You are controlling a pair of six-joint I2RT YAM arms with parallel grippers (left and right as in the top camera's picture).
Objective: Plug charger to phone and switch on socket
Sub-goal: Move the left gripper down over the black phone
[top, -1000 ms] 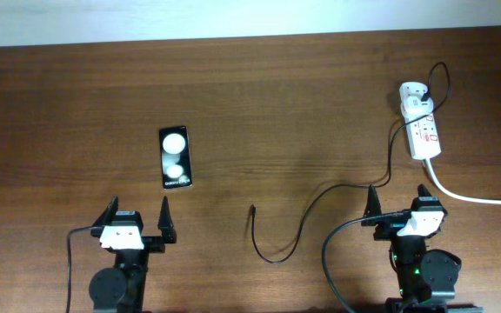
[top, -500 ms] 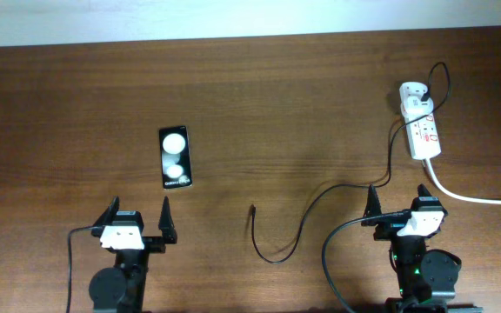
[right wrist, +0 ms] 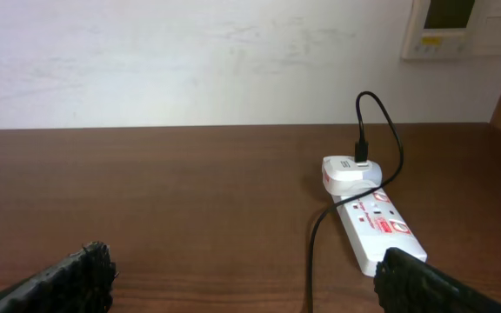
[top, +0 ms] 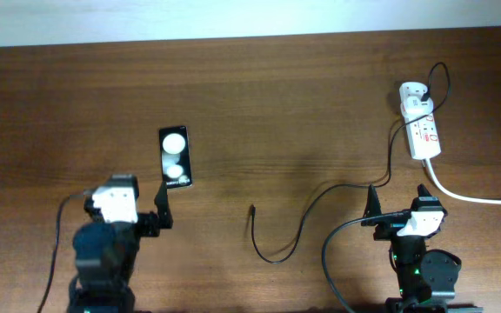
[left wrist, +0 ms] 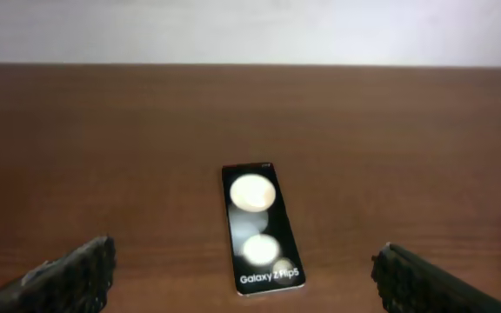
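Overhead, the left fingers [top: 163,207] and right fingers [top: 373,202] are hanging spread and empty while the charger [top: 272,259] is lying limp right of the phone [top: 175,157], a floppy cable probably best pinched behind its stiff plug tip [top: 252,209].

Beyond the socket [top: 424,136], you are losing the thick white cord [top: 485,200] off the overhead view's right edge. Beside the socket, the charger [right wrist: 310,261] is running out at the right wrist view's bottom.

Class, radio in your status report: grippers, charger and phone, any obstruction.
Left gripper open, facing phone. Right gripper open, facing socket. Charger tip loose on table, apart from phone. Nothing in the way.
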